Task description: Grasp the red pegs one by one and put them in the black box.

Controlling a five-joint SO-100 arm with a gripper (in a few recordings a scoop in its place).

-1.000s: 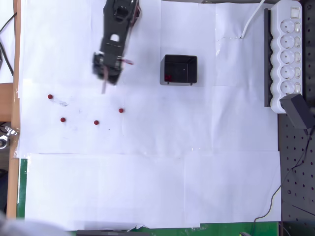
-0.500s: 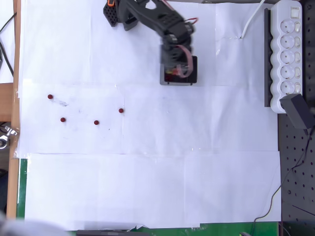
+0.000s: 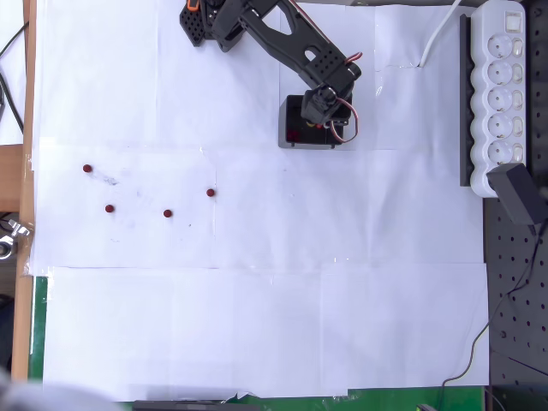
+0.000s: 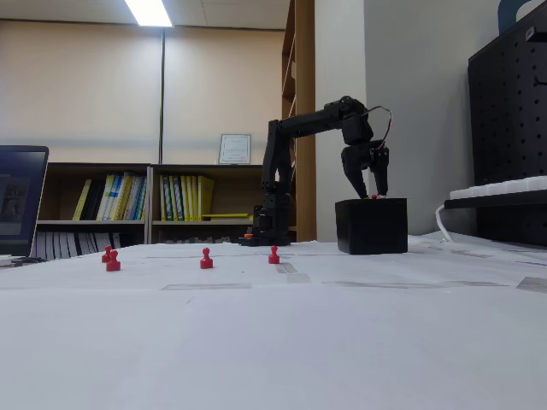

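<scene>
white power strip, laptop, bookshelf

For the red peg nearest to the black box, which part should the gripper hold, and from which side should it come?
Probably the narrow neck under the round head of that red peg, approached from straight above. In the fixed view it stands upright on a wider base, with bare paper around it, so the fingers can likely close on either side.

— How many pegs?
— Four on the paper (one more red spot shows inside the box, partly hidden).
— Boxes?
— One, and one power strip.
</scene>
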